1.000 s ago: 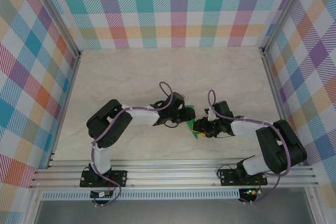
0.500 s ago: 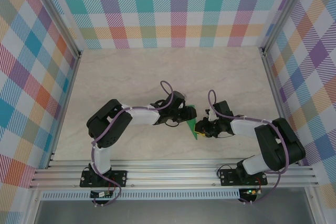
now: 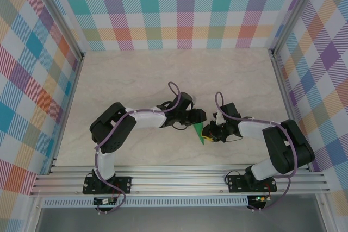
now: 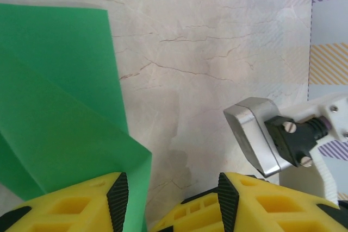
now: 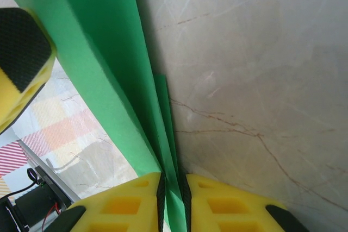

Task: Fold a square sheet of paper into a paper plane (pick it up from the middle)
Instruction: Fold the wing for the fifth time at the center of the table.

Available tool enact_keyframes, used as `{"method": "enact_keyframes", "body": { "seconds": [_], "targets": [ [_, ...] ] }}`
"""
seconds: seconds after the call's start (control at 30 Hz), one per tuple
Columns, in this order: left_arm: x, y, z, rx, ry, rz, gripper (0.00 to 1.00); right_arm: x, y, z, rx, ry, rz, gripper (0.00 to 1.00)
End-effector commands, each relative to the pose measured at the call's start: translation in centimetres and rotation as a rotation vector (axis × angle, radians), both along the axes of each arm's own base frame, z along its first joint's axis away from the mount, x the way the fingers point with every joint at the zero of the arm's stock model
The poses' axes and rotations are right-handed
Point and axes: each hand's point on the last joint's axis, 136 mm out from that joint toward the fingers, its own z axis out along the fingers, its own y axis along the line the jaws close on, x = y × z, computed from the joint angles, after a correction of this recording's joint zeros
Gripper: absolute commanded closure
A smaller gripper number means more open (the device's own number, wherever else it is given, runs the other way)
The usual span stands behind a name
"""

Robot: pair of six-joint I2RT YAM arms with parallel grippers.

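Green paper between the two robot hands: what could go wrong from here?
1. The right hand pinches the green paper at its folded edge, so it might slip out or tear if pulled.
2. The left hand stands open with the paper beside one finger; closing there could crumple it or add a stray crease.
3. Both hands sit very close together above the table, so they might bump.

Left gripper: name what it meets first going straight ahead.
Likely the bare tabletop; the left gripper's line passes between the green paper and the silver bracket. Depth is uncertain.
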Motion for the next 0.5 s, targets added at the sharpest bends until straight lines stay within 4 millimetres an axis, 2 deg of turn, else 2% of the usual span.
{"method": "enact_keyframes", "body": {
  "seconds": [0.0,0.47],
  "targets": [
    [-0.3,-1.3,0.3,-0.019,-0.005,-0.053,0.50,-1.3,-1.5,-3.2,-0.115,0.060,-0.004,0.81],
    [-0.1,-0.9,-3.4,0.048,0.045,-0.026,0.50,-1.1,-1.2,-2.6,-0.097,0.045,0.002,0.81]
  ]
}}
